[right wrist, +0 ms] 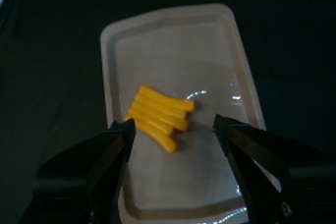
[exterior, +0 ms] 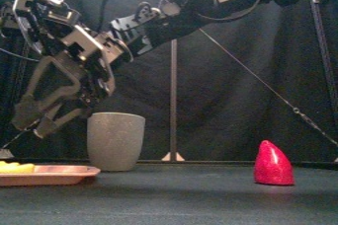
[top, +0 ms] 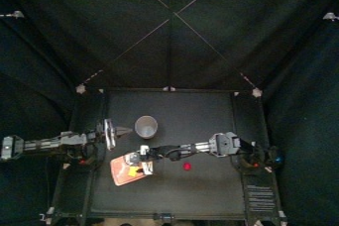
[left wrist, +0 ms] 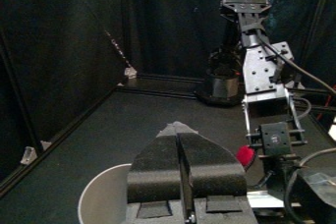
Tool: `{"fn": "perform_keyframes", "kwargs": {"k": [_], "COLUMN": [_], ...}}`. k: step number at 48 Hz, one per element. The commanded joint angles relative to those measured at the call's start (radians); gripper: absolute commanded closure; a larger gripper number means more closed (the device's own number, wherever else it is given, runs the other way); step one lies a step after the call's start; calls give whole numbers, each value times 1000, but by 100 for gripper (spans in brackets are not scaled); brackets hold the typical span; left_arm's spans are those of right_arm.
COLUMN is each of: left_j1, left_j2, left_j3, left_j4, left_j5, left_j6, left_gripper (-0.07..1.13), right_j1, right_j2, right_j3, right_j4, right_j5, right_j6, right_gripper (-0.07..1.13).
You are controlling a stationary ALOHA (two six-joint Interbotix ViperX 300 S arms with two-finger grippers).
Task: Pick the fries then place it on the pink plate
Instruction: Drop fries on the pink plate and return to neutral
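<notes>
fries: yellow | plate: pink | cup: grey | toy: red | table: black | curtains: black

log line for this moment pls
right gripper: fingers open over fries | fries: lying on pink tray | left gripper: shut, idle at left

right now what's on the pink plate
Yellow fries lie on the pink plate, with the right tool open around them. Its jaws cover parts of the plate, so those can't be checked.

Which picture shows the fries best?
The right wrist view: the fries lie whole on the pink tray. The front view shows only a yellow sliver at the edge; the top view, a speck; the left wrist view, none.
</notes>
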Motion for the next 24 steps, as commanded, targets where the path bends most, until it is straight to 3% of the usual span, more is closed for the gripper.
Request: {"fn": "perform_keyframes", "kwargs": {"k": [1, 14, 24], "left_j1": [2, 0, -3], "left_j2": [2, 3, 2], "left_j3": [-12, -9, -9], "left_j4": [0, 3, 3], "left_j5": [-5, -5, -5], "left_j6": [-2, -2, -2], "left_gripper": [104, 104, 104], "right_j1": [-6, -12, -11], "right_j2": [-167, -426, -580], "right_j3": [130, 561, 796], "right_j4": [2, 18, 110], "right_j5": [-161, -580, -787], "right_j6": [-6, 0, -2], "right_gripper": [9, 9, 9]}}
